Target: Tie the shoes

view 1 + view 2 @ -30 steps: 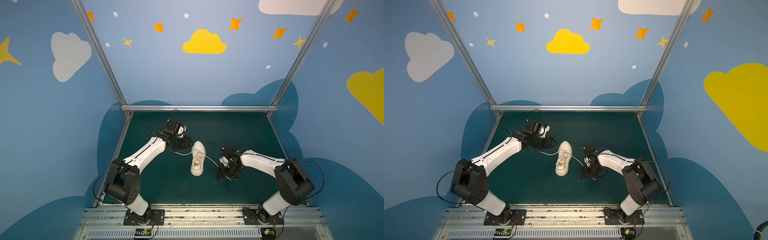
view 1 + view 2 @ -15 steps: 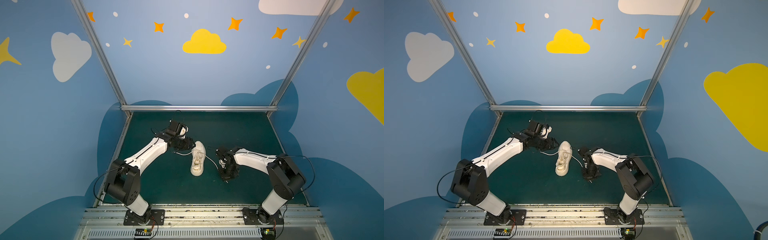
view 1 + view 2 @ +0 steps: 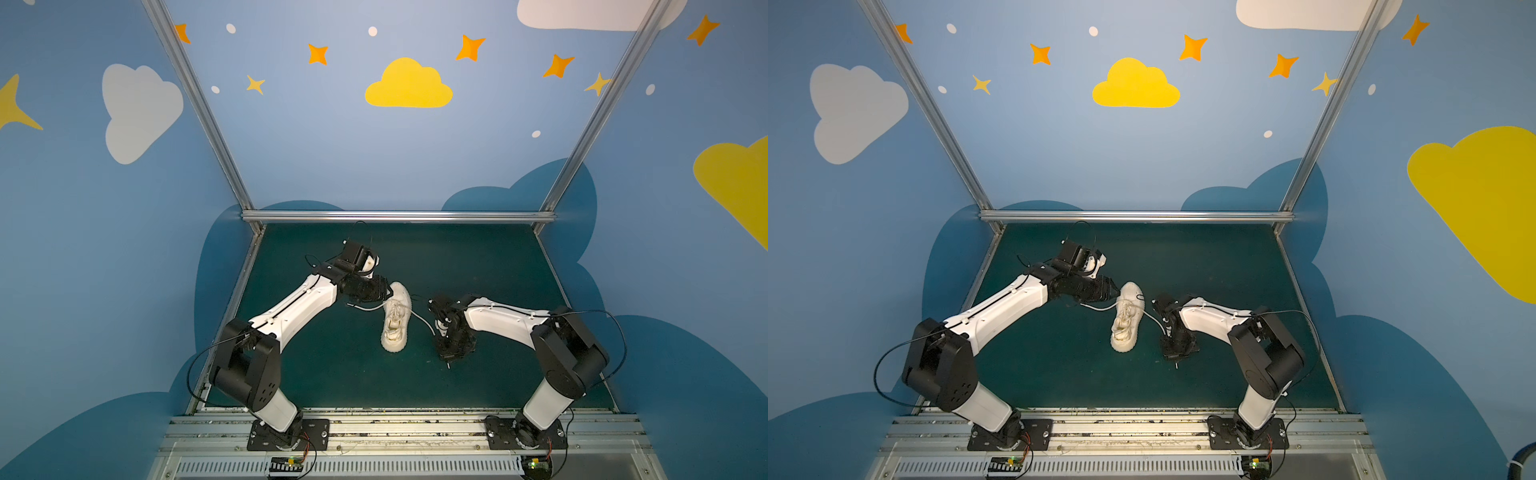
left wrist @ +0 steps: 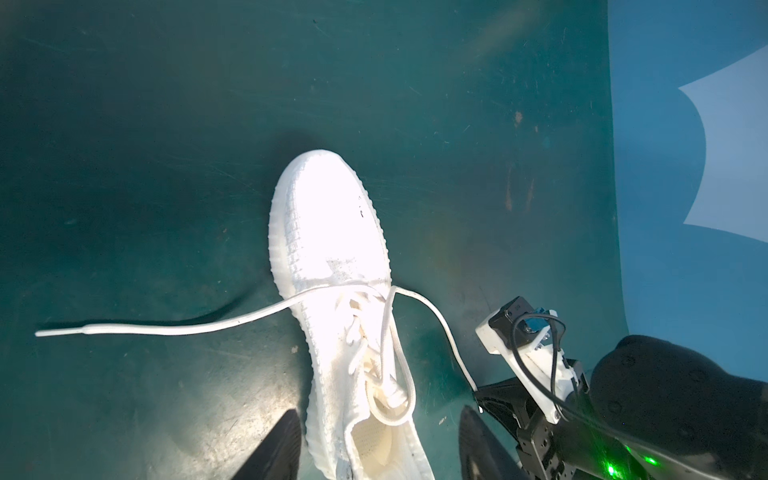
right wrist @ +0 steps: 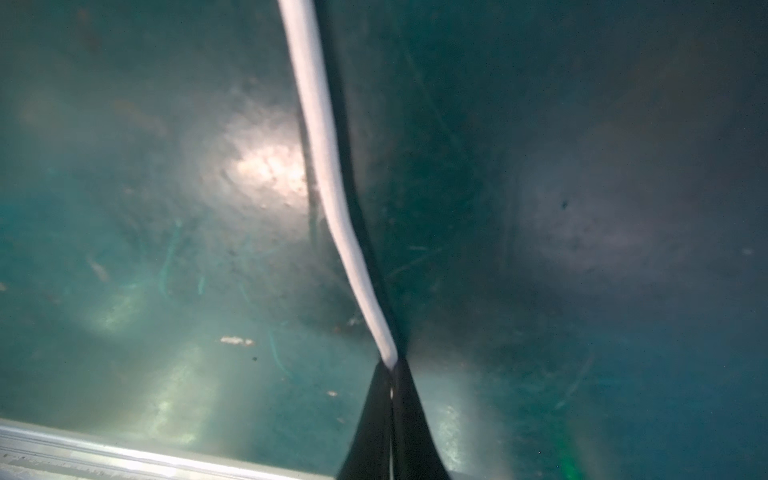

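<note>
Lace [image 5: 328, 187] sits pinched in downward-pointing right pincer [image 5: 391, 370]; left pincer [image 4: 378, 411] gapes by sneaker [image 4: 332, 232] toe.

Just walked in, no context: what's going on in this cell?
Two arms are working on a cream sneaker on the green mat. The right claw is shut on one lace, beside the sneaker. The left claw is open at the toe end, holding nothing. The other lace lies loose on the mat. No bow yet.
</note>
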`<state>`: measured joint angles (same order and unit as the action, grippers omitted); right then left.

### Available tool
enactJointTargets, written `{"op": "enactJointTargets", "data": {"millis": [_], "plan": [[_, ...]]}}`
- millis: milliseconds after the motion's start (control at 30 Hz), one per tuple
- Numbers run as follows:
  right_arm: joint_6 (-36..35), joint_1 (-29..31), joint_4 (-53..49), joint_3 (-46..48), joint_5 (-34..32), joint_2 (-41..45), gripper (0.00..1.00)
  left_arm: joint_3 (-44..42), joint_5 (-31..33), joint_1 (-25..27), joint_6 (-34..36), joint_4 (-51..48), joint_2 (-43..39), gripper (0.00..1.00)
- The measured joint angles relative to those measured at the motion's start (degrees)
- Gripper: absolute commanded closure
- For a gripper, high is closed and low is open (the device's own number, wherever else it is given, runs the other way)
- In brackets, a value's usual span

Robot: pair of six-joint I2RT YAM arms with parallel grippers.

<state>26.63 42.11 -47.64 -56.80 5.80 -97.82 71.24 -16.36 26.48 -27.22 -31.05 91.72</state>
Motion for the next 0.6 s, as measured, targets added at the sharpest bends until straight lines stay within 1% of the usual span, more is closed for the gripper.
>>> {"op": "enactJointTargets", "data": {"millis": [167,300,400,600], "plan": [[0.1,-0.4,1.6,-0.1,1.8,0.0,1.0,0.0,0.1,0.6,0.0,-0.5,0.0,0.4],[0.0,-2.1,2.8,-1.4,5.0,0.0,1.0,0.0,0.2,1.1,0.4,-1.9,0.0,0.41],[-0.6,-3.9,3.1,-5.0,7.9,-0.7,1.0,0.0,0.3,1.6,0.8,-2.9,0.2,0.42],[-0.8,-7.1,8.4,-11.1,15.5,-4.6,1.0,0.0,0.3,2.5,1.1,-3.4,1.2,0.44]]}}
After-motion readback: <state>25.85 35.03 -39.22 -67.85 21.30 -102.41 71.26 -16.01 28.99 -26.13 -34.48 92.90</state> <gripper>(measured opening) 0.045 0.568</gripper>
